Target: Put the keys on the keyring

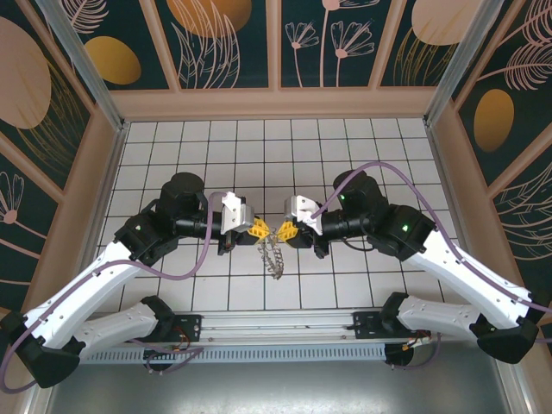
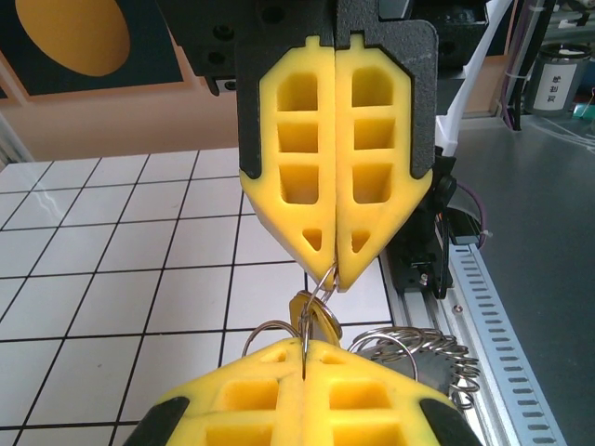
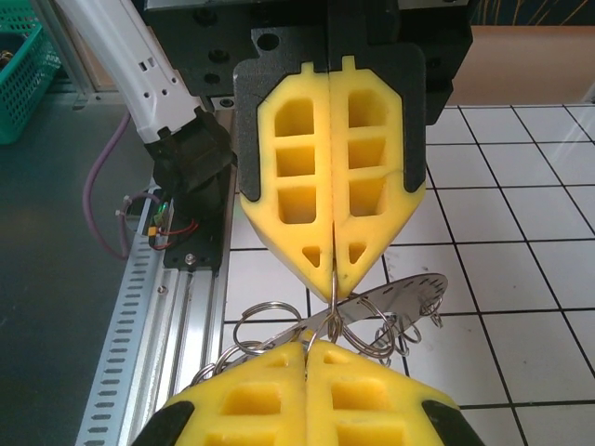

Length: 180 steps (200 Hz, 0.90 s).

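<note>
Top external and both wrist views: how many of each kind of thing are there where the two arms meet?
Grippers: 2 (left gripper, right gripper)
Brass key: 1
Grey keyring: 1
Wire rings on the keyring: too tangled to count
Total: 4, without the wire rings

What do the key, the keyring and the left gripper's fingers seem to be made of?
Key: brass-like metal, yellowish sheen. Keyring: grey metal, probably steel, shiny smooth rim. Left gripper fingers: likely plastic, matte yellow, moulded hollow cells.
</note>
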Each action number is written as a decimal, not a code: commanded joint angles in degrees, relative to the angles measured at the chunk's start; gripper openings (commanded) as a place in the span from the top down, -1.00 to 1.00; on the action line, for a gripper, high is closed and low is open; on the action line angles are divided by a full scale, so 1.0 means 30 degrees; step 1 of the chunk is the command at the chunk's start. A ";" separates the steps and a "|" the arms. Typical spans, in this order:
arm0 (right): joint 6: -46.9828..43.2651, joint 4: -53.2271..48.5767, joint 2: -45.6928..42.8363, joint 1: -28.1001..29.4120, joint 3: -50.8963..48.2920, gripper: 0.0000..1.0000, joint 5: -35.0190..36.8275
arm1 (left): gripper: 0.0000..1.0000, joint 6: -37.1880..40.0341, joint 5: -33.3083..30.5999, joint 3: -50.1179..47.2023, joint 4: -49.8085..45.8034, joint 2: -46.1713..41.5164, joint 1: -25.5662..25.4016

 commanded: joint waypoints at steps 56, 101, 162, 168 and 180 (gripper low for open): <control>-0.0347 -0.0286 0.0419 0.0207 0.0720 1.00 -0.1548 | 1.00 0.0317 0.0104 0.0509 0.0614 -0.0081 -0.0046; -0.0395 -0.0718 0.0455 0.0185 0.0808 1.00 -0.1350 | 1.00 0.0315 0.0109 0.0509 0.0585 -0.0197 -0.0042; -0.0285 -0.1015 0.0395 0.0185 0.0868 1.00 -0.1095 | 1.00 0.0319 0.0147 0.0451 0.0616 -0.0313 -0.0040; -0.0278 -0.1077 0.0418 0.0192 0.0892 1.00 -0.1026 | 1.00 0.0310 0.0116 0.0452 0.0601 -0.0315 -0.0052; -0.0278 -0.1175 0.0383 0.0185 0.0898 1.00 -0.0822 | 1.00 0.0314 0.0076 0.0421 0.0631 -0.0395 -0.0048</control>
